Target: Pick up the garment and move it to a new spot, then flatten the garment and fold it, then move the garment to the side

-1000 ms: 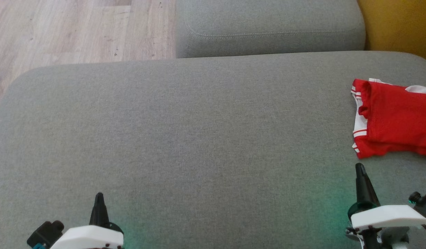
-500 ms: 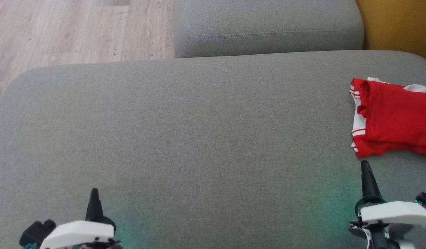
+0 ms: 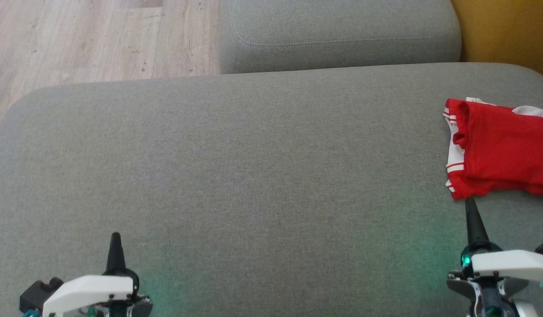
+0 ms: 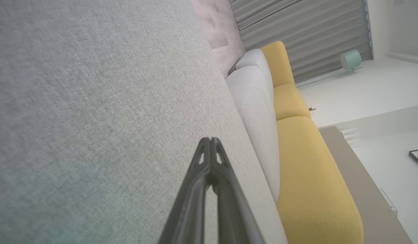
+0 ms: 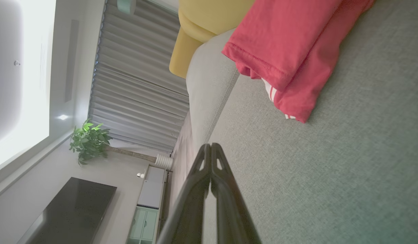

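Observation:
The garment (image 3: 500, 147) is a red shirt with white stripes, folded and lying at the right edge of the grey sofa seat (image 3: 253, 167); its right part runs out of the head view. It also appears in the right wrist view, where the garment (image 5: 290, 44) lies ahead of the fingers. My right gripper (image 3: 469, 203) is shut and empty, its tip just below the garment's near left corner and a little apart from it. My left gripper (image 3: 116, 237) is shut and empty over bare cushion at the lower left. The closed tips of each gripper show in the wrist views (image 4: 210, 139) (image 5: 209, 145).
A grey back cushion (image 3: 341, 35) lies beyond the seat, with wooden floor (image 3: 77, 39) at the upper left and a yellow cushion (image 3: 509, 31) at the upper right. The yellow sofa (image 4: 307, 169) also shows from the left wrist.
Both grippers have drawn apart: the left slid left, the right moved right and forward toward the garment's corner. The camera shifted slightly. The garment lies as before.

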